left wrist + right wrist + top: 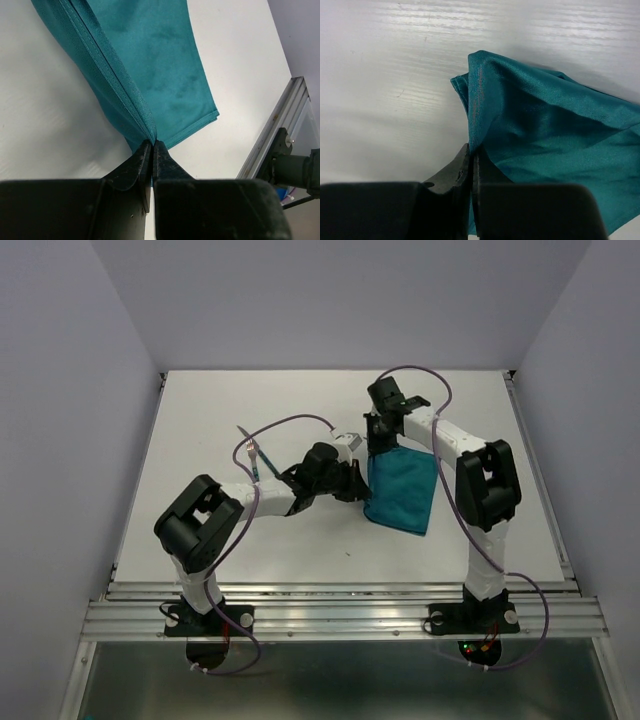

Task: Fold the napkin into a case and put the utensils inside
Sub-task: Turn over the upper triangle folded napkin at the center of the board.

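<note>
The teal-green napkin (405, 490) lies folded on the white table (250, 410), right of centre, with its left long edge lifted. My left gripper (360, 485) is shut on that edge near its front end; in the left wrist view the hem runs straight into the closed fingertips of the left gripper (152, 144), and the napkin (160, 65) spreads beyond them. My right gripper (378, 450) is shut on the far corner, where the napkin (550, 135) rises as a pinched ridge into the right gripper (471, 150). One utensil (261, 466), with a thin teal handle, lies beyond the left arm and is partly hidden by it.
A metal rail (340, 605) runs along the table's near edge and also shows in the left wrist view as the rail (272, 130). Pale walls enclose the table on three sides. Purple cables loop over both arms.
</note>
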`<state>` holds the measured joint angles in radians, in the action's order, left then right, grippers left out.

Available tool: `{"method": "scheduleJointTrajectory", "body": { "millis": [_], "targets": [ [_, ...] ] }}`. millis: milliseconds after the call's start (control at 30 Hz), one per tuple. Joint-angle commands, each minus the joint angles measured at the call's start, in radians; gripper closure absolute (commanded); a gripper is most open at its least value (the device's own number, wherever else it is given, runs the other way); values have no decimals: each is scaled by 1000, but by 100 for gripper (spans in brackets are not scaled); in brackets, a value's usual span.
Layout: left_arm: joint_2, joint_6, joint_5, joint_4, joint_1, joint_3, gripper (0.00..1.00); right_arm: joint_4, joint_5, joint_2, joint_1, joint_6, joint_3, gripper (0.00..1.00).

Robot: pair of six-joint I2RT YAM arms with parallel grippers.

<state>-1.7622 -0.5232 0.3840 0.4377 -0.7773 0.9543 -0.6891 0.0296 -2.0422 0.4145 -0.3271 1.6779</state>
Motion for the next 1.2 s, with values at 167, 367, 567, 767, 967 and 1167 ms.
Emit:
{"method": "scheduleJointTrajectory", "body": {
  "millis": [167, 367, 567, 767, 967, 1167],
  "targets": [
    [47, -44, 101, 35, -36, -123, 100, 204, 81, -64, 33, 34, 85, 99],
    [49, -35, 89, 38, -36, -149, 100, 206, 73, -87, 72, 31, 82, 99],
    [72, -40, 75, 26, -34, -181, 54, 239, -8, -59, 83, 10, 37, 67],
    [101, -37, 67, 7, -34, -195, 41, 325, -128, -6, 83, -50, -52, 57],
    [190, -21, 3, -69, -34, -192, 41, 346, -146, 51, 83, -90, -83, 55],
    [300, 32, -88, -204, -33, -158, 36, 347, -70, 158, 44, -108, -122, 55]
  ]
}}
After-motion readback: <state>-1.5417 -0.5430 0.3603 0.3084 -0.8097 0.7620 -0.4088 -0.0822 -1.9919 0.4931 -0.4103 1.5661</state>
